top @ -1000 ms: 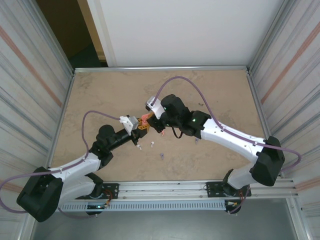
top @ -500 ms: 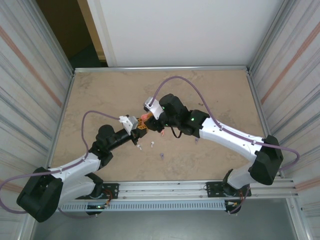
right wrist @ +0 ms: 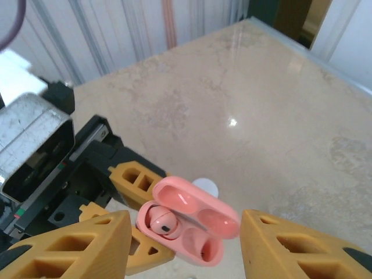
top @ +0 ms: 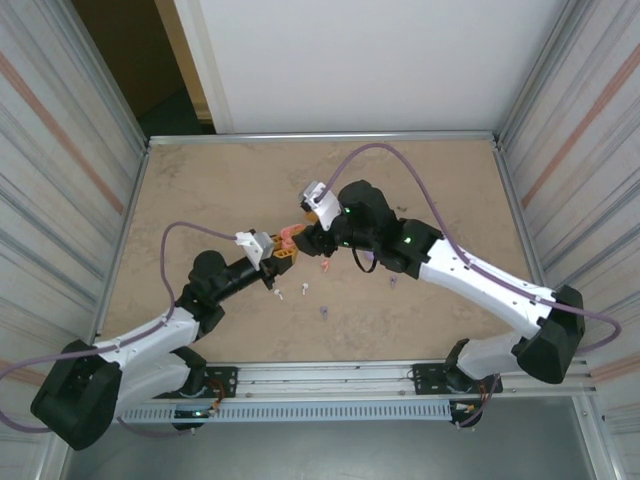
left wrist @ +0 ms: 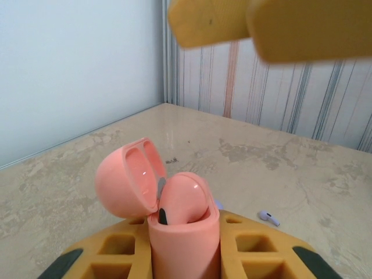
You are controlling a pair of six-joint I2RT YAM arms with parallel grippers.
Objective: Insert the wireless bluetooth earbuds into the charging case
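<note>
Clearance: tan marble-pattern table (top: 200, 200) open all round; metal edge rails (top: 320, 136) well apart.
Case: coral-pink pebble charging case (right wrist: 189, 226) over mid-table, upright, mouth up, lid swung back; one pink earbud (right wrist: 161, 221) seated.
Left gripper (left wrist: 185, 244): clamped on case.
Right gripper (right wrist: 185, 232): jaws wide, empty, above case.

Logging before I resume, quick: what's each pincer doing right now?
Left pincer: shut on the open pink charging case.
Right pincer: open, holding nothing.
</note>
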